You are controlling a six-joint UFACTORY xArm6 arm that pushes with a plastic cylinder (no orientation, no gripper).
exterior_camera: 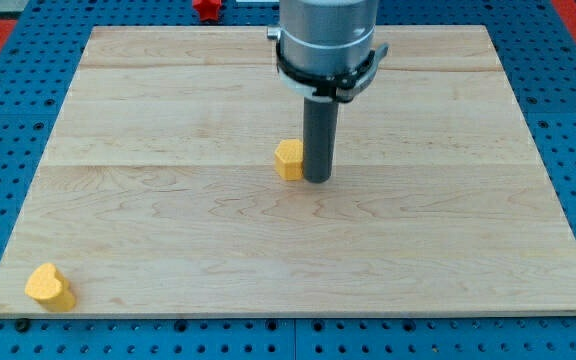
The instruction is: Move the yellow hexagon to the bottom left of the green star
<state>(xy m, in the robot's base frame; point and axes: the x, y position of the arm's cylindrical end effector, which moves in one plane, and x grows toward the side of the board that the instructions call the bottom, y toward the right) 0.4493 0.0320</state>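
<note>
Yellow hexagon (289,159) is sitting mid-bench, touching my tip (317,180) on its left. No green star is showing, so I'm risking pushing it blindly toward the wrong spot; there's no hand to report.

You see a yellow hexagon (289,159) beside my tip (317,180), the end of a dark grey rod. A yellow heart-shaped block (49,287) sits near left. The board (168,220) is pale striped wood; the blue table (8,60) carries dotted holes. A red block (206,8) shows far off.
</note>
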